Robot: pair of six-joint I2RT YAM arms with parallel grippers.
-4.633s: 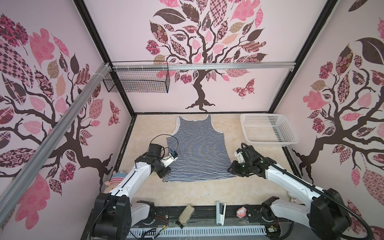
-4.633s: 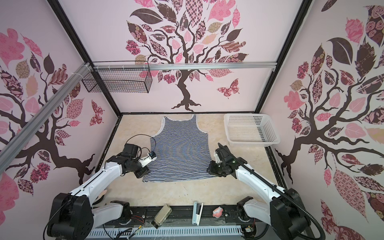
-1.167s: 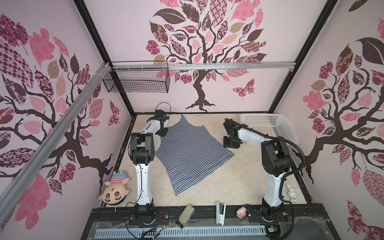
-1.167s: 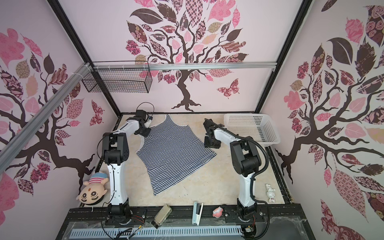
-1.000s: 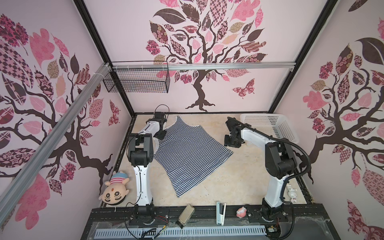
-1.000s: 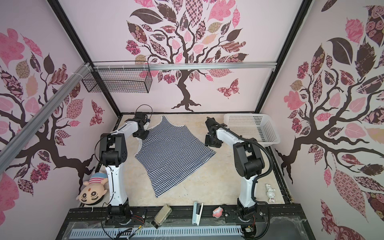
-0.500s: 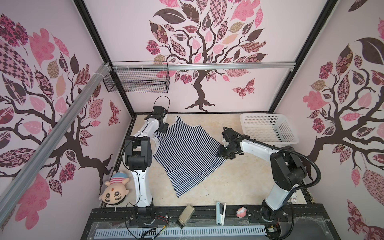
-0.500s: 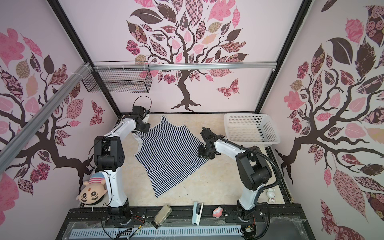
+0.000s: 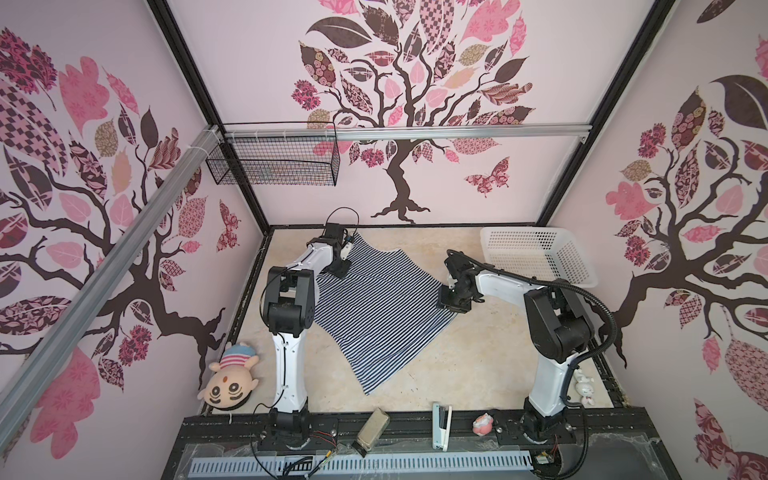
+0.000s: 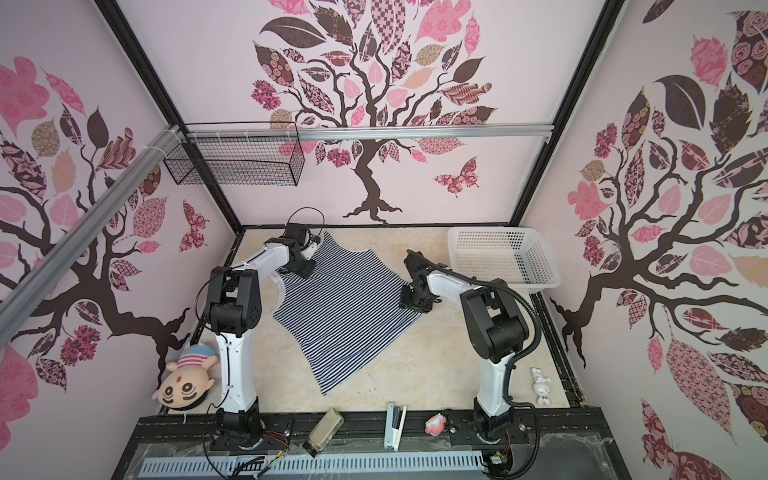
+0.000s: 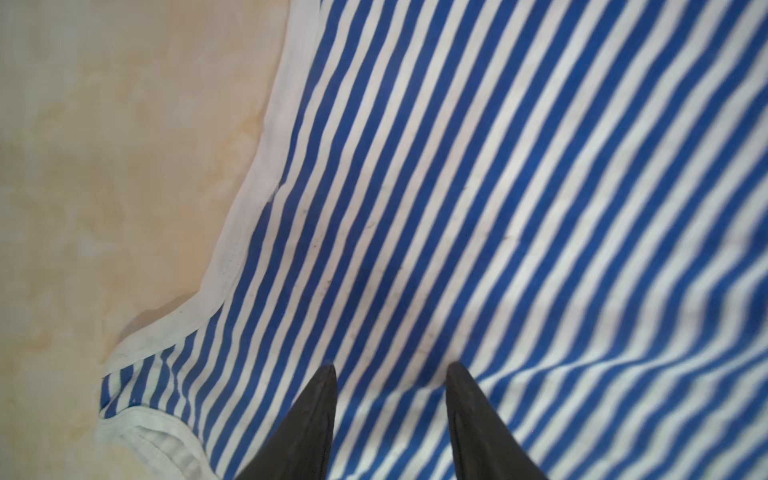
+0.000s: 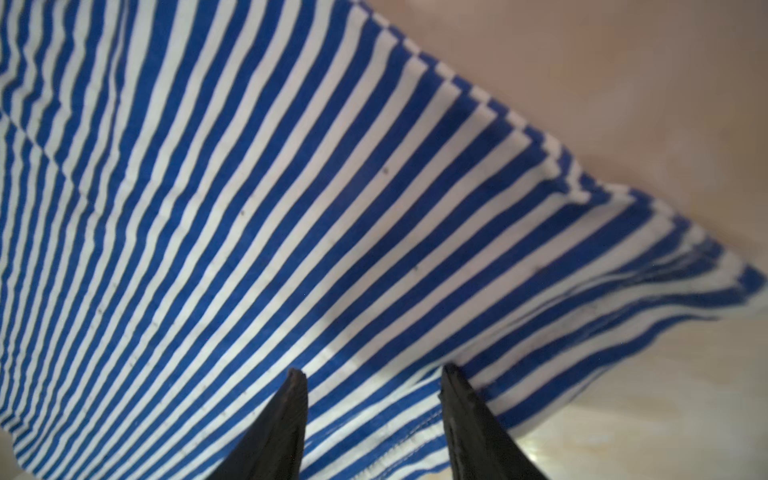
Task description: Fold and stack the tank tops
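One navy-and-white striped tank top (image 9: 382, 307) (image 10: 345, 307) lies flat and turned diagonally on the beige table, one hem corner pointing to the front. My left gripper (image 9: 338, 270) (image 10: 305, 272) stands over its far left part near the white armhole trim (image 11: 249, 208). Its jaws are open in the left wrist view (image 11: 390, 370), tips down on the stripes. My right gripper (image 9: 451, 305) (image 10: 413, 307) is at the top's right corner. It is open too (image 12: 374, 374), with the hem edge lying between its fingers.
A white plastic basket (image 9: 536, 257) stands at the back right and a black wire basket (image 9: 274, 162) hangs on the back left wall. A plush doll (image 9: 230, 382) lies front left. A stapler (image 9: 441, 419) and small items sit on the front rail.
The right gripper has come forward and left from beside the basket onto the top's right corner. The left gripper stays at the far left part. The top lay straight seconds ago and now lies diagonal.
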